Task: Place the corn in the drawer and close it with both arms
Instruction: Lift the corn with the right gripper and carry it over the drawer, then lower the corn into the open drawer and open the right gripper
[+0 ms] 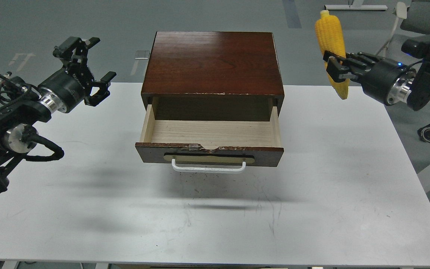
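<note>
- Corn [331, 41] is the one thing off the worktop [349, 186]: it hangs in the air at the far right, beyond the worktop's back right corner and well apart from the drawer.
- White worktop fills most of the view, scuffed in front of the cabinet, with grey floor beyond it.
- Dark brown wooden cabinet [213, 63] sits at the middle back of the worktop, its top bare and glossy.
- Drawer [209, 144] is pulled out toward the viewer; its pale wood inside holds nothing visible. The dark front has a chipped top edge, and a white bar handle [208, 168] on a tan oval plate hangs below it.
- Left arm [21, 112] comes in from the left edge, black with silver joint rings and looped cables, raised above the worktop's left side.
- Right arm [416, 82] reaches in from the right edge at about the cabinet top's level.
- Left claw [97, 61] has its fingers spread wide with nothing between them, just left of the cabinet and clear of it.
- Right claw [332, 67] is clamped on the corn around its lower half. The cob stands nearly upright, blunt end up, pointed tip down past the fingers.
</note>
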